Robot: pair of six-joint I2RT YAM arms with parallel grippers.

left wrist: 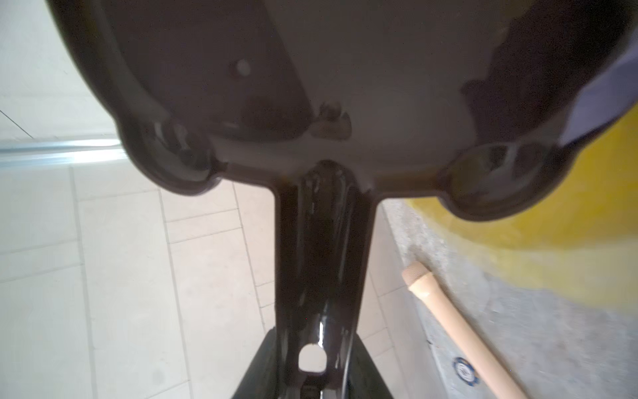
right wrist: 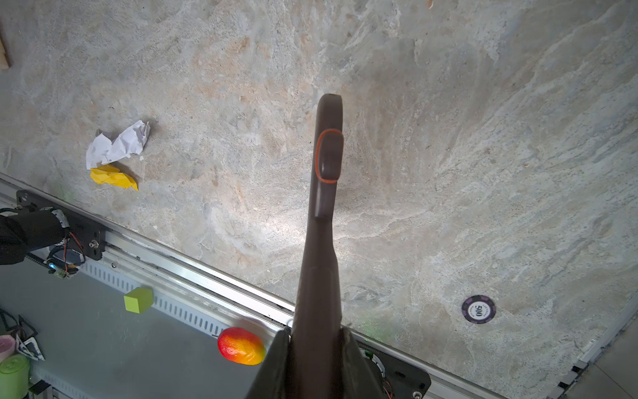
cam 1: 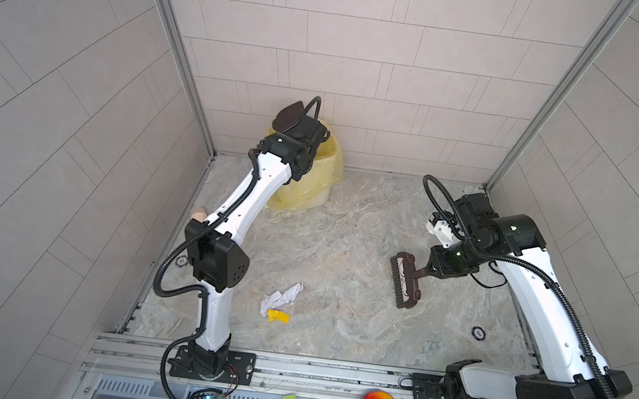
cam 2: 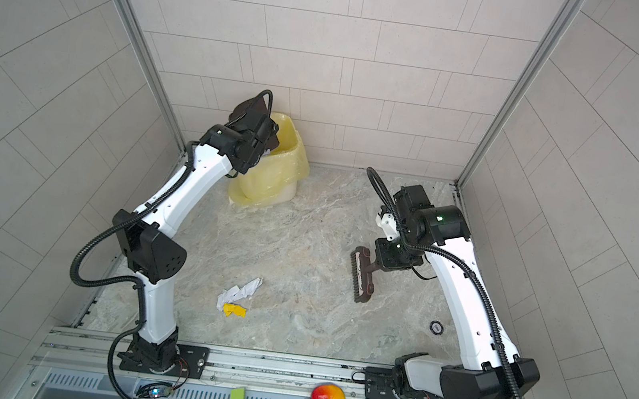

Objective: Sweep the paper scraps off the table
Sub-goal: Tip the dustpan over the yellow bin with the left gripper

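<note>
We log: left hand (left wrist: pixel 312 378) clamped on the dustpan (left wrist: pixel 310 69) handle, pan raised by the yellow-lined bin (cam 1: pixel 328 168) at 11 o'clock | right hand (right wrist: pixel 316 366) closed on the brush (cam 1: pixel 404 278) handle, 3 o'clock | paper scraps (cam 1: pixel 280 302) — white and yellow — lie on the table (cam 1: pixel 348 221) at 7 o'clock, well apart from the brush

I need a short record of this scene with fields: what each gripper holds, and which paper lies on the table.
left gripper: shut on dustpan, raised over yellow-lined bin
right gripper: shut on brush, over the table, right side
paper on table: white scrap and yellow scrap, side by side
other: poker chip on table
</note>
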